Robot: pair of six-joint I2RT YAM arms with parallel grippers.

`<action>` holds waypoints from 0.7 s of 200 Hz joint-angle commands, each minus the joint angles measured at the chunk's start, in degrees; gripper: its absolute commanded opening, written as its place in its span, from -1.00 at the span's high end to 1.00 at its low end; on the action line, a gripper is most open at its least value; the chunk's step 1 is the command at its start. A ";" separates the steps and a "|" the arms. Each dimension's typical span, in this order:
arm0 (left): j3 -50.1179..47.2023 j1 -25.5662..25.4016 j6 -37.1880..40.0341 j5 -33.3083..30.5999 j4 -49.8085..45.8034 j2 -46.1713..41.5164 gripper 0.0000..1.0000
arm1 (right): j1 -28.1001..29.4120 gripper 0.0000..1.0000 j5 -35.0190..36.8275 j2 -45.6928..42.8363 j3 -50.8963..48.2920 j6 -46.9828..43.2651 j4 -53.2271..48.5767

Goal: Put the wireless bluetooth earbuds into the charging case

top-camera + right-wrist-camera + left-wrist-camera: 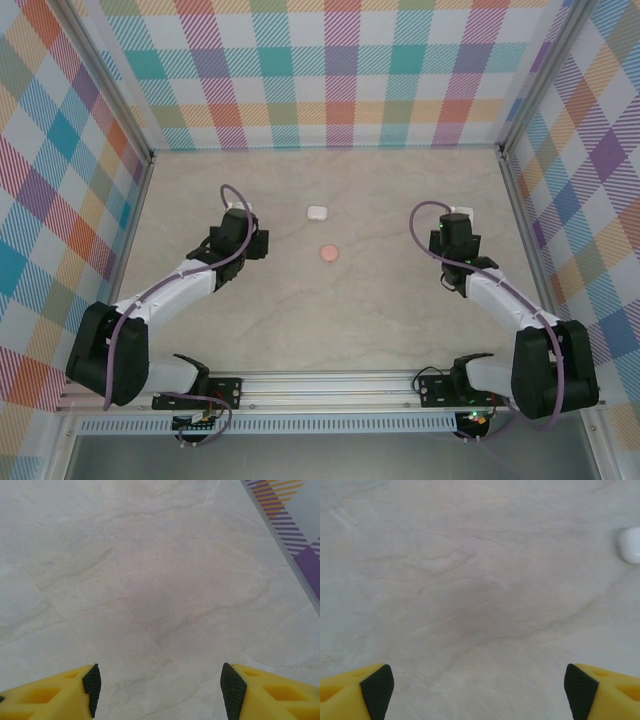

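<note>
Pale marbled worktop (400,320) looks slick, so heads up. Left tool (479,692) and right tool (162,689) both gape wide, holding nothing. The small glossy white rounded charging case (318,212) sits between them, mid-worktop; a sloppy pinch could squirt it sideways.

The 2 yellow fingers (342,696) of the left gripper (479,692) (black pads (377,690) inward) are being held wide apart above the pale veined table (470,590). The charging case (631,544) is being cropped by the right edge, well apart from them.
</note>
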 commanded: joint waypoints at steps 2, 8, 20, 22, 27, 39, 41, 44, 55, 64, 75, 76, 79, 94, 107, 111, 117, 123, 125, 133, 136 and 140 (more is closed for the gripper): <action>-4.12 4.84 3.76 -1.43 11.05 -1.89 -0.90 | -4.18 -0.40 -11.62 -0.65 -2.95 -2.13 13.39; -5.55 5.94 4.29 -0.29 13.06 -1.92 -0.92 | -4.45 -0.41 -12.28 -0.20 -4.05 -3.16 16.37; -8.18 7.68 6.39 2.49 17.69 -1.92 -0.95 | -4.85 -0.42 -12.67 1.05 -5.53 -5.11 20.66; -8.58 7.93 6.70 2.89 18.52 -1.92 -0.96 | -4.98 -0.42 -12.71 1.22 -5.65 -5.29 20.97; -9.65 8.48 7.33 3.74 20.54 -1.91 -0.98 | -5.31 -0.42 -13.07 1.82 -5.73 -5.50 21.61; -11.97 10.11 7.43 7.24 24.97 -1.76 -1.00 | -6.06 -0.43 -14.91 3.12 -5.89 -5.42 23.22; -12.25 10.47 7.43 7.99 25.66 -1.64 -1.00 | -6.19 -0.43 -15.29 3.32 -5.98 -5.35 23.66; -12.71 10.89 7.35 9.22 26.48 -1.49 -1.00 | -6.48 -0.43 -15.96 3.51 -6.22 -5.19 24.55; -13.48 11.98 7.26 12.17 28.47 -0.75 -1.00 | -7.46 -0.44 -17.96 4.48 -7.70 -4.63 29.01; -14.01 12.53 7.38 13.97 30.28 0.06 -1.00 | -8.19 -0.44 -18.72 5.44 -8.83 -4.29 32.50; -15.00 13.19 8.29 17.00 33.26 1.08 -1.00 | -9.47 -0.45 -21.18 6.19 -9.07 -3.19 33.56; -15.09 13.25 8.38 17.27 33.62 1.25 -1.00 | -9.51 -0.45 -21.39 6.25 -9.05 -3.14 33.51; -15.47 13.38 8.62 18.05 34.75 1.51 -1.00 | -9.72 -0.45 -21.82 6.35 -8.89 -3.12 33.28; -17.83 14.12 10.18 21.03 40.80 3.28 -1.00 | -10.32 -0.45 -23.39 6.41 -9.22 -3.07 33.94; -19.51 15.39 9.87 23.48 44.27 4.36 -1.00 | -10.33 -0.45 -24.25 6.36 -10.08 -3.30 35.42; -20.06 15.69 9.73 24.15 45.57 4.77 -1.00 | -10.33 -0.45 -24.58 6.47 -10.52 -3.45 36.31; -21.00 16.22 9.58 25.09 47.57 5.51 -1.00 | -10.34 -0.45 -24.90 6.94 -11.43 -3.68 38.58; -21.60 16.42 9.47 25.49 49.27 6.23 -1.00 | -10.38 -0.45 -24.89 7.45 -12.53 -3.66 41.01; -21.73 16.53 9.45 25.59 49.66 6.49 -1.00 | -10.34 -0.45 -24.86 7.74 -12.83 -3.59 41.73; -22.19 16.70 9.46 26.00 51.10 7.42 -1.00 | -10.33 -0.46 -25.05 8.73 -13.56 -3.73 43.80; -22.21 16.74 9.49 26.17 51.40 7.67 -1.00 | -10.35 -0.46 -25.32 8.91 -13.60 -3.83 44.03; -22.28 16.79 9.45 26.22 51.83 7.98 -1.00 | -10.35 -0.46 -25.49 9.10 -13.60 -3.90 44.16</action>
